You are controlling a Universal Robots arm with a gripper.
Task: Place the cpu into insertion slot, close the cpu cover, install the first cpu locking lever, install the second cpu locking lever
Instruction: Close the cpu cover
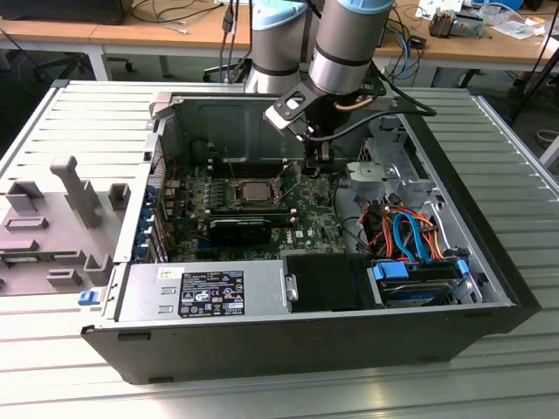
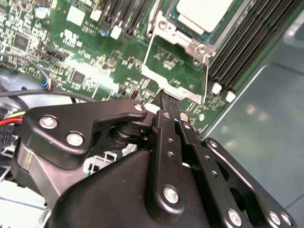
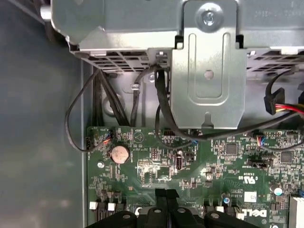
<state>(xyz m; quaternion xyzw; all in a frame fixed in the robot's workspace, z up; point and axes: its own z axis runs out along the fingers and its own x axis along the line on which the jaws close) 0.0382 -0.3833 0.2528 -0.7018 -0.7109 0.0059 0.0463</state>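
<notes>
1. The open computer case point(image 1: 288, 340) lies on its side on a slatted metal table point(image 1: 515, 375). The arm reaches down into the case from above.
2. The cpu point(image 2: 202, 12) is seated in the insertion slot point(image 2: 167, 27) with its silvery top facing up. In the exterior view it shows as a pale square point(image 1: 256, 190) near the middle of the motherboard point(image 1: 301, 218).
3. The cpu cover point(image 2: 176, 91) is not down on the chip. In the second wrist view its thin silver frame stands raised from the slot's edge, and green board shows through its window. Its tabbed free edge points toward the end effector.
4. In the second wrist view the end effector point(image 2: 164, 102) has its black fingers point(image 2: 161, 142) drawn together to a narrow tip. In the first wrist view point(image 3: 166, 194) the two tips meet along a thin seam with nothing visible between them.
5. That tip sits right at the cover's tabbed free edge. I cannot tell whether it touches the edge.
6. In the exterior view the end effector point(image 1: 319, 161) hangs just beside the slot on the exterior view's right. It is apart from the cpu, with the raised cover between them.
7. Long black memory slots point(image 2: 247, 42) run beside the insertion slot.
8. In the first wrist view a coin cell point(image 3: 119, 153) sits on the board beneath a grey metal bracket point(image 3: 209, 71), with black cables point(image 3: 161, 109) looping past.
9. A power supply point(image 1: 201, 292) lies along the near wall of the case. A grey fixture point(image 1: 74, 188) rests on the table to the exterior view's left.
</notes>
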